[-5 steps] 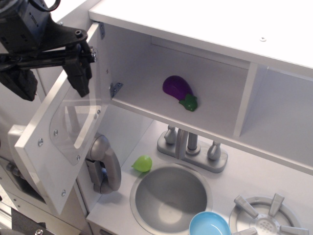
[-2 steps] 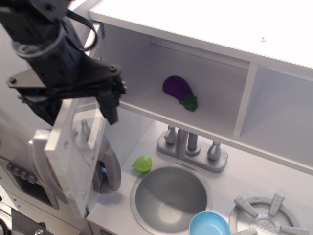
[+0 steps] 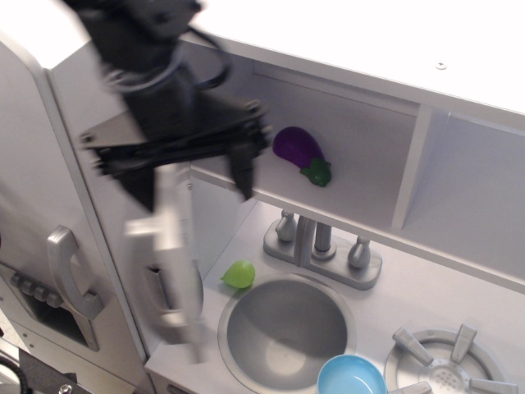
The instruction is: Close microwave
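The microwave [image 3: 361, 139] is the white box compartment under the top shelf, and it stands open. A purple toy eggplant [image 3: 297, 149] lies inside it. Its white door [image 3: 174, 246] hangs from the left side, turned edge-on toward me and blurred by motion. My black gripper [image 3: 194, 190] is at the door's upper part. One finger [image 3: 244, 174] is on the compartment side and the other finger [image 3: 141, 189] is on the outer side. The jaws stand apart and I see no grasp.
A tall pale-grey panel [image 3: 49, 164] with a curved grey handle [image 3: 70, 275] fills the left. Below the compartment are a grey faucet [image 3: 320, 246], a round sink [image 3: 283, 328], a green fruit [image 3: 239, 274], a blue bowl [image 3: 351, 379] and a burner [image 3: 447, 369].
The door has swung from wide open at the left toward the compartment, now edge-on. My gripper has moved right with it, from the far left to the compartment's left edge.
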`<state>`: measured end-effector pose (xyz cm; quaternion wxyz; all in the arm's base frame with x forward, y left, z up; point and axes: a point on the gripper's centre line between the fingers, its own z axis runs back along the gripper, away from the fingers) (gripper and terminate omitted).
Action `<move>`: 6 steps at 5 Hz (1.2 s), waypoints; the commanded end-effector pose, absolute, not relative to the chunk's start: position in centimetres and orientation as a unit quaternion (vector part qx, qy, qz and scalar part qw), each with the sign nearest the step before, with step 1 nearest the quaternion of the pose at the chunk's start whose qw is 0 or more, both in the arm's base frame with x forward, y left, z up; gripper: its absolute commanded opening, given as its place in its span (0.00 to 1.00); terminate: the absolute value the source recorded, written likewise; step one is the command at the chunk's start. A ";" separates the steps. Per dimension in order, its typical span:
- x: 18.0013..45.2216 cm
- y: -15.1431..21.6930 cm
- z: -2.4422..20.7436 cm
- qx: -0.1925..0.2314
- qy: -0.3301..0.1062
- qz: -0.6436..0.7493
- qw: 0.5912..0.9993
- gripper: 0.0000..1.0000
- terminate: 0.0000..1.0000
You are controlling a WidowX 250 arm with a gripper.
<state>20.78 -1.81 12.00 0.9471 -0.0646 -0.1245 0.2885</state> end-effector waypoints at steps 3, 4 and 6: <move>17.8 -5.2 15.1 -0.139 -0.127 0.216 0.958 1.00 0.00; 15.3 -2.8 14.6 -0.113 -0.124 0.182 0.969 1.00 0.00; 17.0 -0.2 10.4 -0.025 -0.143 0.215 0.966 1.00 0.00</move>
